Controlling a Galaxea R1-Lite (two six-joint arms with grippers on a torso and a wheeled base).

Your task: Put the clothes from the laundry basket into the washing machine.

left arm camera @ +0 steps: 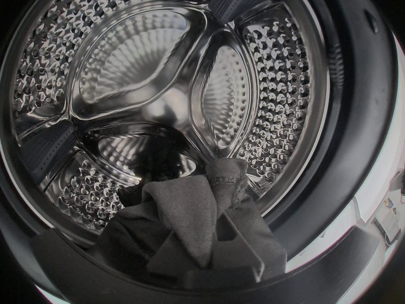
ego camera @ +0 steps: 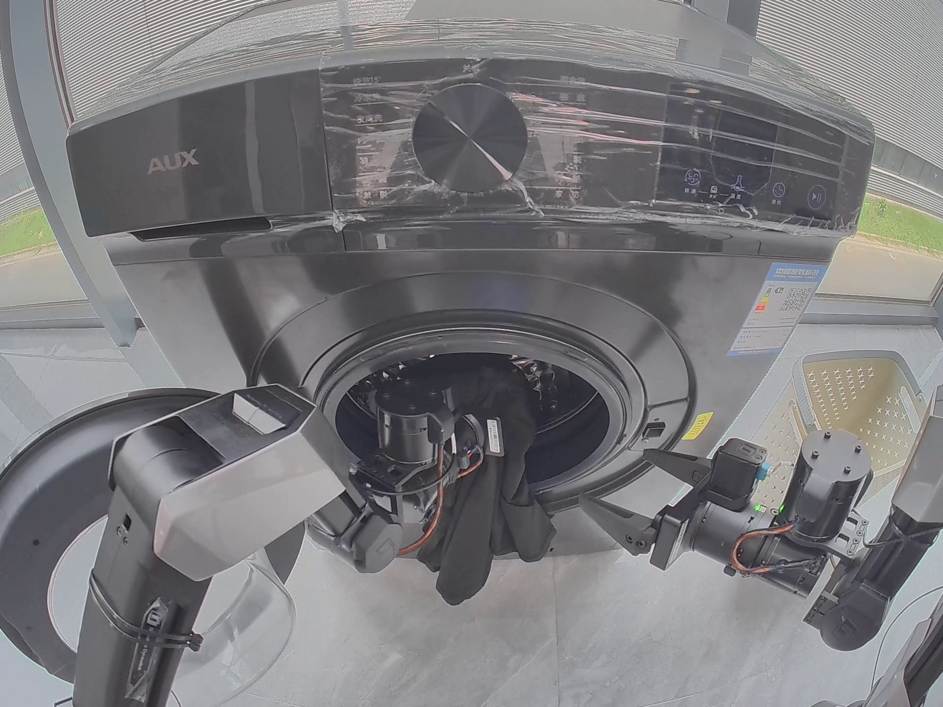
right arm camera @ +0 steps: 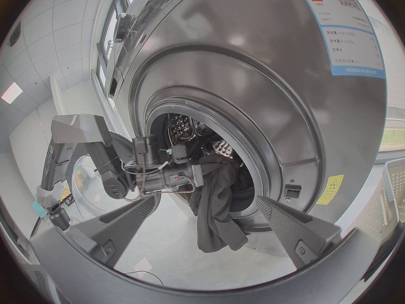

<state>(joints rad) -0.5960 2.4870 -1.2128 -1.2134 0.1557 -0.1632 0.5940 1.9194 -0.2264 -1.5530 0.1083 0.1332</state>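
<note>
Your left gripper (ego camera: 488, 422) sits at the mouth of the washing machine (ego camera: 246, 287), closed on a dark garment (ego camera: 486, 527) that hangs half out over the drum (left arm camera: 168, 64) rim. Your right gripper (ego camera: 614, 476) is wide open, near the laundry basket (ego camera: 864, 395).

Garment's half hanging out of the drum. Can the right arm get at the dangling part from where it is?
Probably yes: the right gripper is open beside the door opening, and nothing stands between it and the hanging dark garment.
</note>
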